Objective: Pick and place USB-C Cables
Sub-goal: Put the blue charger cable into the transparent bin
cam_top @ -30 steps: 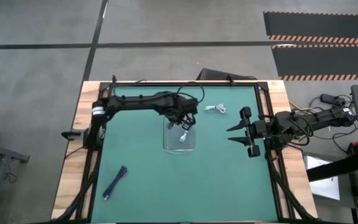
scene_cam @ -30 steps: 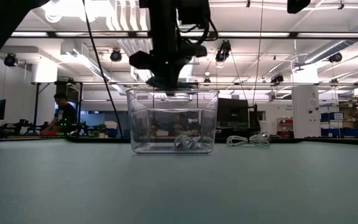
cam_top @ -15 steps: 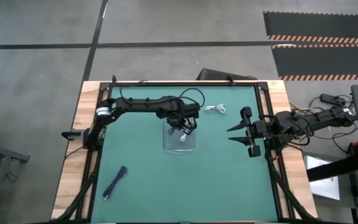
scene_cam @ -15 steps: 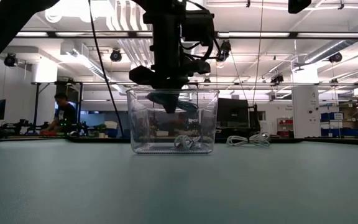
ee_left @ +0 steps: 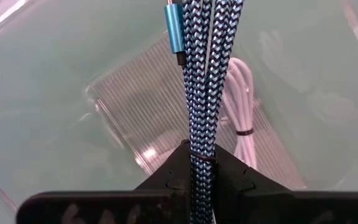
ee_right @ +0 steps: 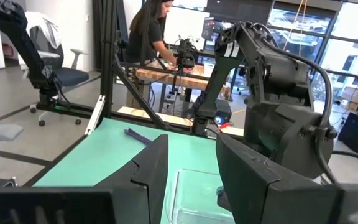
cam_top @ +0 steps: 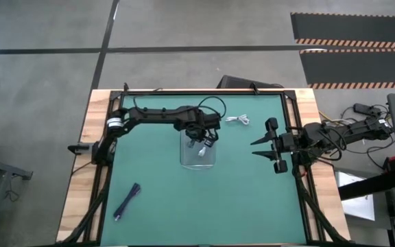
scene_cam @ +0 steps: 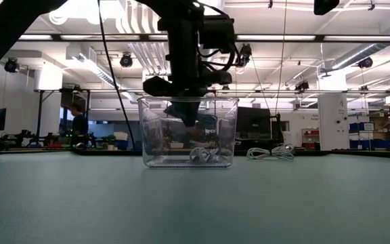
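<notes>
The teal-blue cable (ee_left: 205, 81) is clamped between the closed jaws of the left gripper (ee_left: 202, 167) and lies roughly level just inside the top of the clear tray (scene_cam: 156, 129), directly above a white cable (ee_left: 244, 112) lying on the tray floor, while the right gripper (cam_top: 265, 145) waits with jaws apart well aside.

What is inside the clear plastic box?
In the clear tray a white cable lies on the bottom. The left gripper holds the teal-blue cable above it, hiding some of the floor.
</notes>
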